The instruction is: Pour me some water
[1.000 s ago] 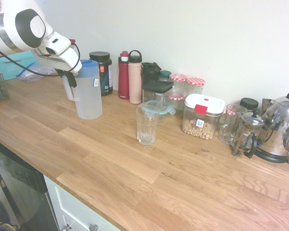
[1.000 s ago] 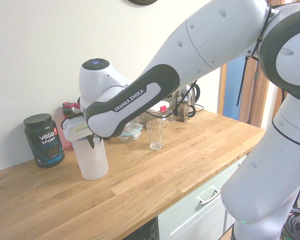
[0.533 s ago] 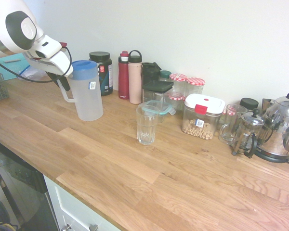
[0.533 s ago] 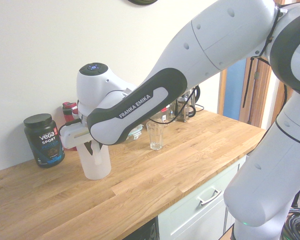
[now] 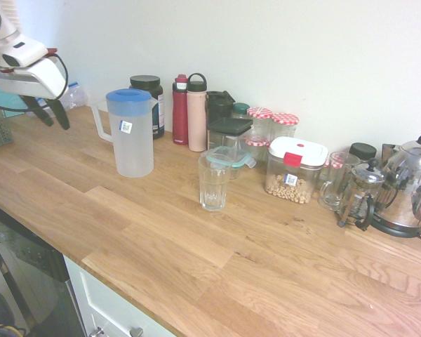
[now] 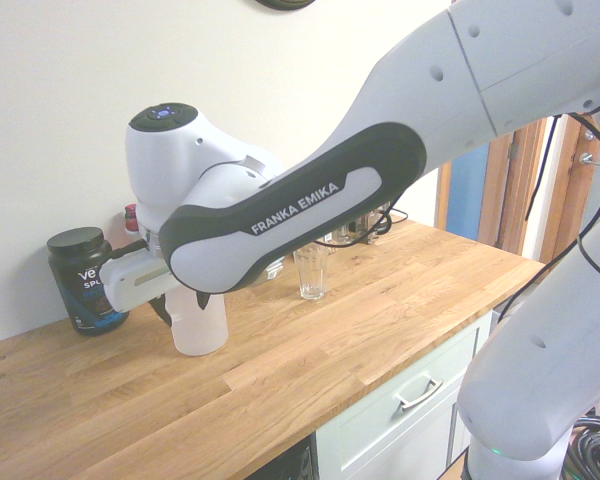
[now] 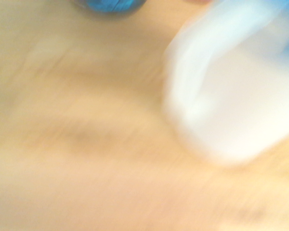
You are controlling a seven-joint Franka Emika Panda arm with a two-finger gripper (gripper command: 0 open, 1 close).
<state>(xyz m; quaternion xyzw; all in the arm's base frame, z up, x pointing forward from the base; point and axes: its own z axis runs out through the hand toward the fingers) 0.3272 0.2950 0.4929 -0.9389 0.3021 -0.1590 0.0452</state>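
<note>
Pitcher (image 5: 132,140) with a blue lid (image 5: 128,102), one in number, upright on the wooden counter (image 5: 217,260); you see its single handle (image 5: 101,123) directed toward the robot's end effector (image 5: 57,126). The end effector is spread, its two dark fingers (image 5: 58,112) visibly apart beside the pitcher and clear of it, with nothing between them. Whether the pitcher contains water, you cannot tell.

One clear drinking glass (image 5: 213,184) stands upright on the counter, well apart from the pitcher. Behind the pitcher, note one black tub (image 5: 157,112). To the tub's side stand two bottles, one red (image 5: 180,116) and one pink (image 5: 197,119), the latter with a loop on its cap.

Further along the counter, you can distinguish one storage container (image 5: 292,175) with a white lid and small ring-shaped pieces inside, one clear mug (image 5: 333,186), one French press (image 5: 364,189) and one metal kettle (image 5: 409,182). Jars with red-and-white lids (image 5: 285,119) stand behind the container; their overlap prevents you from making an exact count. In your wrist view, the pitcher and its handle are strongly blurred.
</note>
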